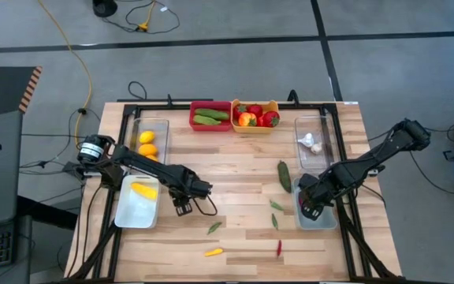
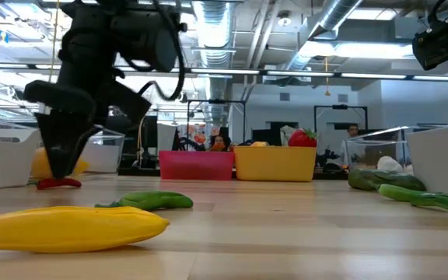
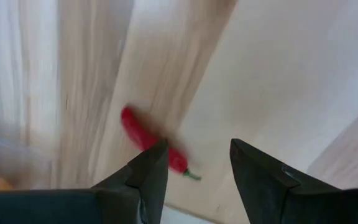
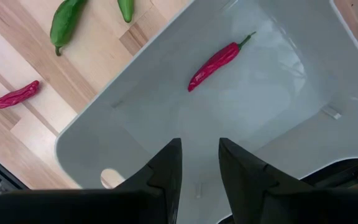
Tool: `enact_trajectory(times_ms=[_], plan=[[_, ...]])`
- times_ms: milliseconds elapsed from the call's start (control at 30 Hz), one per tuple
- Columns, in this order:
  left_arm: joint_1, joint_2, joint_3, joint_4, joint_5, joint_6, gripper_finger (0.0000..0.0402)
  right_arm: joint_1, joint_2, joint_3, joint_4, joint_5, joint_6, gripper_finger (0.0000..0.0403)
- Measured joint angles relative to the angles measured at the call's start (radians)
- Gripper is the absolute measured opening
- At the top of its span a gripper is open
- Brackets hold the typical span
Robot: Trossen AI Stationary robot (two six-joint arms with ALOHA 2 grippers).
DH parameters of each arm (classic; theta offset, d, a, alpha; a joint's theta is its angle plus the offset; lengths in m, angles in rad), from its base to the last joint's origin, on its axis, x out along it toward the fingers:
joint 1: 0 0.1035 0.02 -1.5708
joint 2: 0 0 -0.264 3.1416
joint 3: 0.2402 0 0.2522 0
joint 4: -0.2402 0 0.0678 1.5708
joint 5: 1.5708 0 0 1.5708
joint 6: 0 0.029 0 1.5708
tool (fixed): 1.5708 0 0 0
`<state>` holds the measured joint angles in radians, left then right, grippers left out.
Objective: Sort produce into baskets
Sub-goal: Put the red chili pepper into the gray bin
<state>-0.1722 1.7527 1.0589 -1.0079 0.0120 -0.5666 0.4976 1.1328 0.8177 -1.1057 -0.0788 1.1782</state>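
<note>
Table: you've got pale wood planks (image 1: 235, 170), smooth, with a visible grain.
Left gripper: yours sits low (image 1: 184, 207) over the table beside the white tray (image 1: 128, 214); its dark wedge fingers (image 3: 148, 180) are spread with nothing between them, and a glossy red chili (image 3: 146, 140) lies on the wood just past the tips.
Right gripper: it hangs (image 4: 199, 163) over the pale grey tray (image 4: 278, 118), fingers a little apart and empty.
Grey tray: smooth plastic, rounded corners, and one slim wrinkled red chili (image 4: 215, 62) lies inside.
Loose produce: a yellow chili (image 1: 213, 252), another red chili (image 1: 279, 247) and flat green pods (image 1: 284, 175) are scattered on the wood.
Bins: the red one (image 1: 210, 126) holds green cucumbers, the orange-yellow one (image 1: 256, 128) red pieces.
</note>
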Motion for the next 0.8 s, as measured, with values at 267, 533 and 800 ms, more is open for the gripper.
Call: enact_trajectory(times_ms=[267, 533, 800], plan=[[-0.001, 0.000, 0.028, 0.007, -0.044, 0.169, 0.0133, 0.000, 0.000, 0.000, 0.000, 0.000, 0.000, 0.0134], [0.003, 0.000, -0.021, 0.006, -0.112, 0.307, 0.0132, 0.000, 0.000, 0.000, 0.003, 0.001, 0.000, 0.0134], [0.004, 0.000, -0.023, 0.016, -0.203, 0.338, 0.0132, 0.000, 0.000, 0.000, 0.025, 0.001, 0.000, 0.0134]])
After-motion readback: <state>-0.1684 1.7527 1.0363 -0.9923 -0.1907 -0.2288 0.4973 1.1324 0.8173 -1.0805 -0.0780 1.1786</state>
